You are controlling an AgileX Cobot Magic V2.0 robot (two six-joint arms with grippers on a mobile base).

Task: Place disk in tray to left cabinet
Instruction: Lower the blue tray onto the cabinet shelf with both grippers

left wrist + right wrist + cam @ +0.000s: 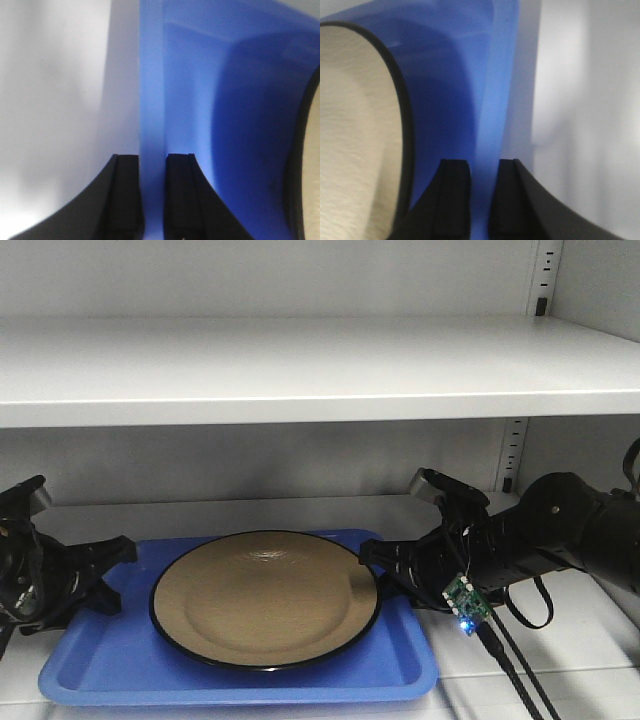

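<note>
Grey shelves of the left cabinet (300,365) fill the view, and the blue tray (130,665) sits on the lower one. On it lies the disk (265,595). The left gripper (152,192) pinches the tray's left rim between nearly closed fingers. The right gripper (483,197) pinches the right rim the same way. The disk lies between both sets of fingers.

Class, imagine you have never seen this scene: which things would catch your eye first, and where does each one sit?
First comes the bright blue tray on the lower shelf of the grey cabinet, with the tan, black-rimmed disk lying flat in its middle. Next, the two black grippers: the left gripper and the right gripper each straddle the tray's rim at opposite ends. A small circuit board with a blue light hangs under the right arm.
</note>
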